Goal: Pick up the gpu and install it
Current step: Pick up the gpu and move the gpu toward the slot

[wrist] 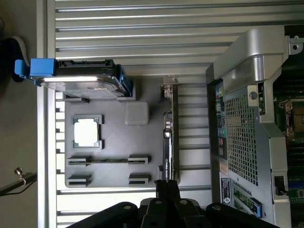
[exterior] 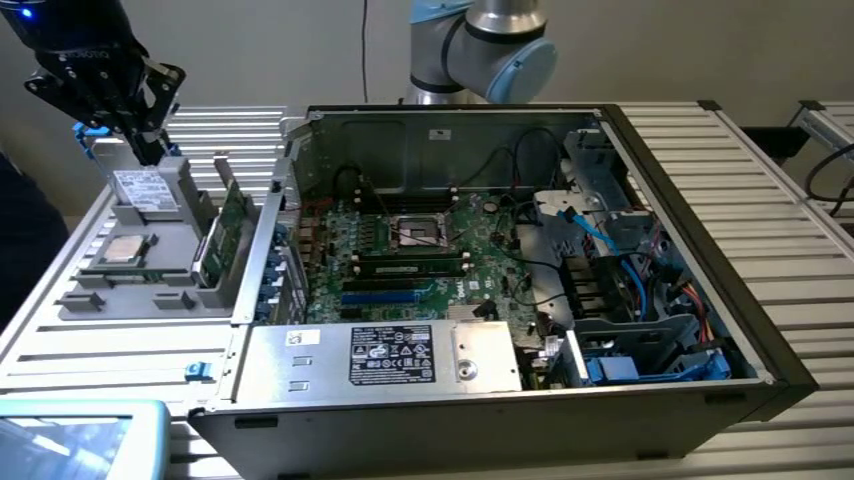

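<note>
The gpu [exterior: 224, 225] is a thin green card with a silvery bracket. It stands on edge in the grey holder tray [exterior: 134, 295], at the side nearest the open computer case [exterior: 694, 250]. The wrist view looks down on the gpu [wrist: 168, 137] edge-on. My gripper [exterior: 144, 150] hangs above the tray, over the gpu, at the exterior view's upper left. Its black fingers are shut with nothing between them. In the wrist view my gripper [wrist: 167, 187] lines up with one end of the card's edge, well above it.
The tray [wrist: 118, 137] also holds a silver hard drive [wrist: 78, 78] with blue clips, a square processor [wrist: 88, 131] and a narrow memory stick [wrist: 109, 160]. Inside the case lie the green motherboard [exterior: 414, 250], a power supply [exterior: 387, 355] and blue cables [exterior: 627, 260]. Everything rests on a slatted metal table [exterior: 787, 200].
</note>
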`<state>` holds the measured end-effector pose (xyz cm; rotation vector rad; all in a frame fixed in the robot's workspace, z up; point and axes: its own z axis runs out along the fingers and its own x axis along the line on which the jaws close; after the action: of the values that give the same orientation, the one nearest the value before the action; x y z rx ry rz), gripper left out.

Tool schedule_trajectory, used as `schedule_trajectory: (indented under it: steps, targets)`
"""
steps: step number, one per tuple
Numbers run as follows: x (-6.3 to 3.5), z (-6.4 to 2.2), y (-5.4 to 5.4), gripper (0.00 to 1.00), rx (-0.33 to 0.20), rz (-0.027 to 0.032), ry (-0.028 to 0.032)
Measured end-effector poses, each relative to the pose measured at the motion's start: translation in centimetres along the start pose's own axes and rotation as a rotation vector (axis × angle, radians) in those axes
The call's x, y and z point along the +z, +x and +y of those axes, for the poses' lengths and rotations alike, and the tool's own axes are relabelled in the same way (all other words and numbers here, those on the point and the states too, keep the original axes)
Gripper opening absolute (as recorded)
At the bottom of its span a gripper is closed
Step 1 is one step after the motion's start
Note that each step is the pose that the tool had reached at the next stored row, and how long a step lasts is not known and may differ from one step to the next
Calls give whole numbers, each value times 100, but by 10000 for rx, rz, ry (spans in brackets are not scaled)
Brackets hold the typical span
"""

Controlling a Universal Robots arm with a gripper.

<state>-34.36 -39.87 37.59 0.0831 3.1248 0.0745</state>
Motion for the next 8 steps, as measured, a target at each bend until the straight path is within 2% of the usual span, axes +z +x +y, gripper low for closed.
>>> schedule_trajectory:
  steps: [6,8]
  targets:
    - [0,0,0,13,0,0,-1]
    - [0,0,0,25,0,0,0]
